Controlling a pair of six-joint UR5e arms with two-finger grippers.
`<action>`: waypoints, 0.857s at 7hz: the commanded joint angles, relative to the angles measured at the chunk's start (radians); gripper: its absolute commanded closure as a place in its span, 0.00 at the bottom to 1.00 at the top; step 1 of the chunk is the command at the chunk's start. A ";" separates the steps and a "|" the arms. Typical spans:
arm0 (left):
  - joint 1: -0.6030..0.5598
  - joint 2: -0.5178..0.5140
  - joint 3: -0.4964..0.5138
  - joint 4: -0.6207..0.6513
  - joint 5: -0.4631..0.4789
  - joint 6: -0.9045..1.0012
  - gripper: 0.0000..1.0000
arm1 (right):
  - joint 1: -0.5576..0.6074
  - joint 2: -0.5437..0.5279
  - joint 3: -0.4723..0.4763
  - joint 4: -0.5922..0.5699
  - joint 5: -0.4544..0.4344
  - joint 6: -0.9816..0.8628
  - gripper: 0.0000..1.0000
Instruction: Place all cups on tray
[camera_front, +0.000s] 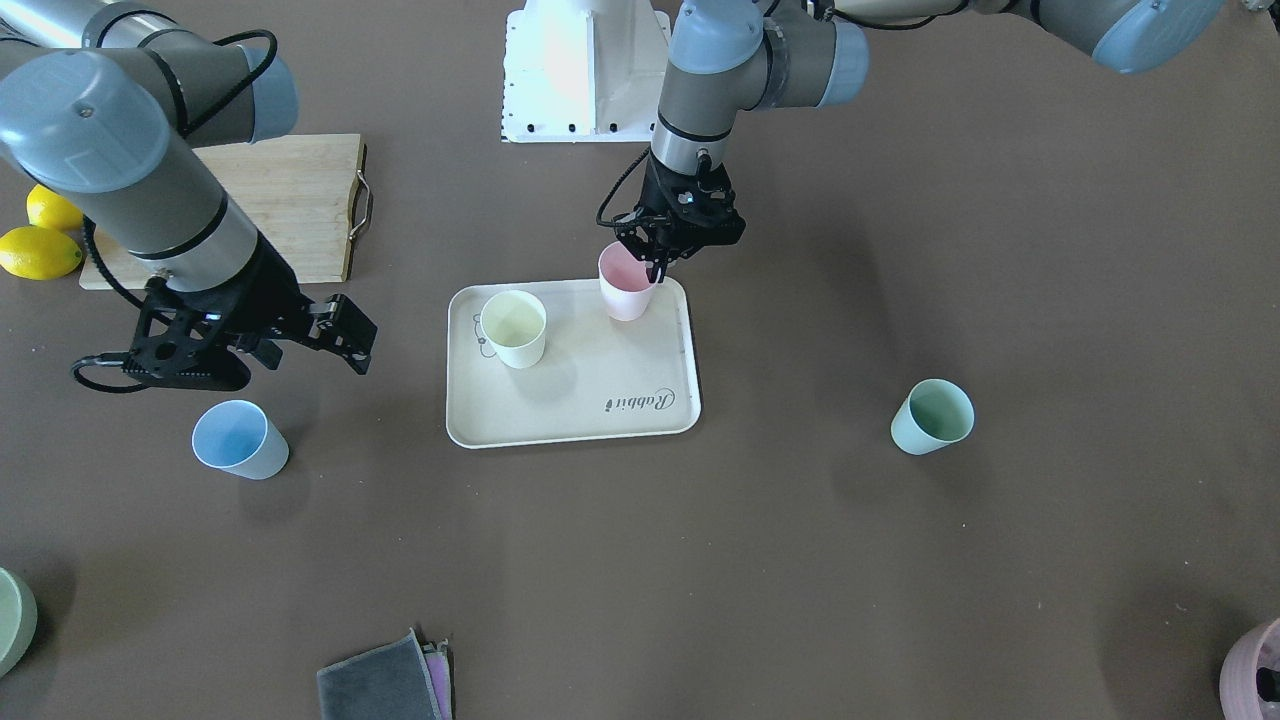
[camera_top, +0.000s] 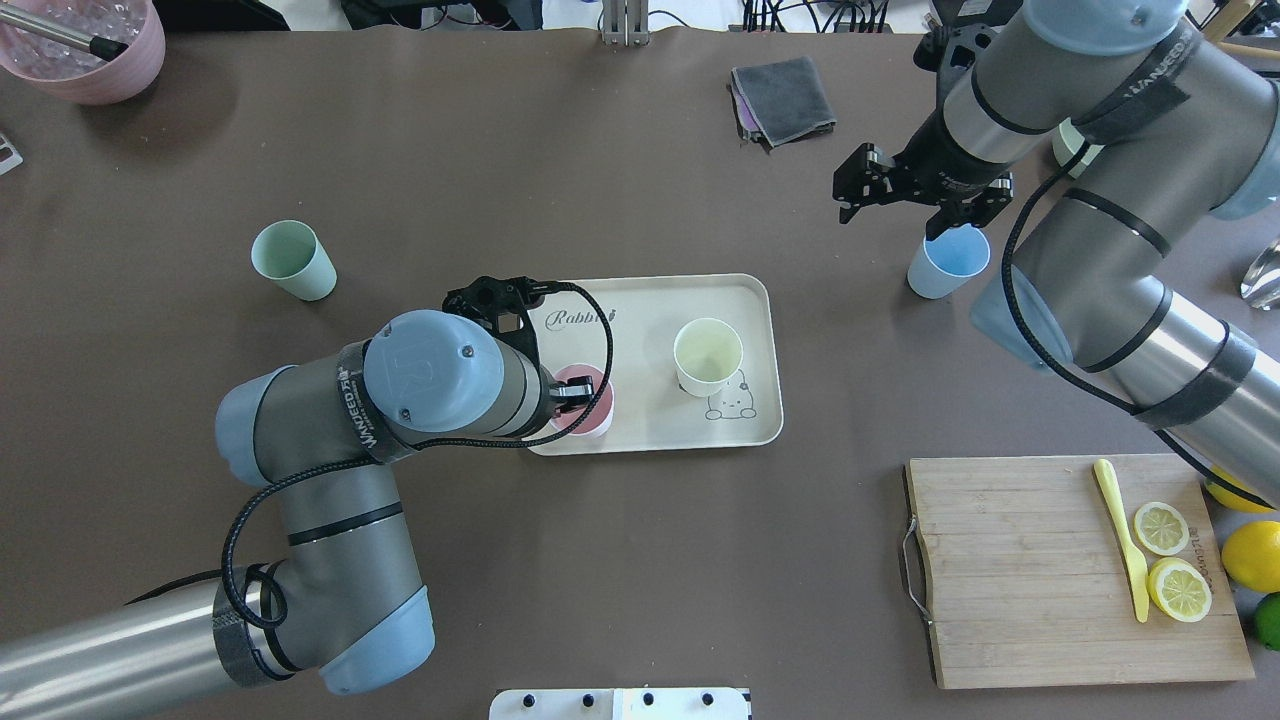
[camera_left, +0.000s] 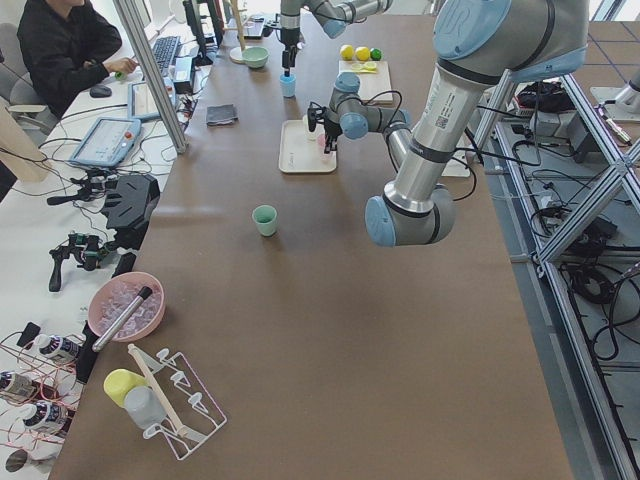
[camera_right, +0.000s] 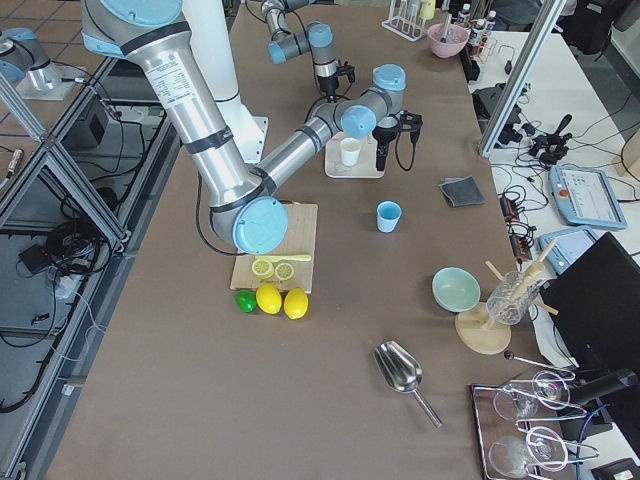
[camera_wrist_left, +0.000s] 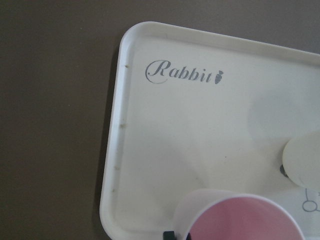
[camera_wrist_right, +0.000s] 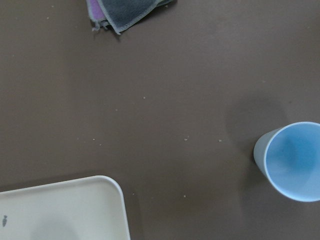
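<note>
The brown table (camera_front: 800, 560) carries everything; near and far are taken from the robot's side. The left arm (camera_top: 330, 470) reaches in from the near left to the middle. The right arm (camera_top: 1100, 230) stretches from the near right out to the far right.

A wooden cutting board (camera_top: 1020, 570) lies at the near right, with two lemon slices (camera_top: 1162, 528) on its right end. The cream tray (camera_top: 650, 425) sits in the middle of the table, its long side running left to right. A grey cloth (camera_top: 785, 95) lies at the far edge, right of centre.

The left claw (camera_front: 657, 262) hangs over the tray's near left corner. Its fingers are drawn close together and pinch the rim of the pink cup (camera_front: 623, 290). That cup is upright at that corner; whether its base rests on the tray cannot be told.

The right claw (camera_top: 856, 186) is spread wide and holds nothing. It is raised above the table beside the blue cup (camera_top: 945, 263), apart from it.

The yellow cup (camera_top: 708, 356) stands upright on the right half of the tray, just beside the bear drawing. The blue cup stands on the table right of the tray and a little farther out. The green cup (camera_top: 292, 260) stands alone on the table, well left of the tray.
</note>
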 joint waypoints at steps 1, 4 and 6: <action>-0.008 -0.001 0.009 0.001 0.013 0.001 0.40 | 0.072 -0.033 -0.052 0.001 0.003 -0.130 0.01; -0.008 -0.003 0.000 0.001 0.025 0.001 0.05 | 0.076 -0.079 -0.149 0.060 -0.008 -0.236 0.02; -0.025 -0.003 -0.014 0.001 0.022 0.002 0.04 | 0.065 -0.133 -0.188 0.192 -0.006 -0.235 0.06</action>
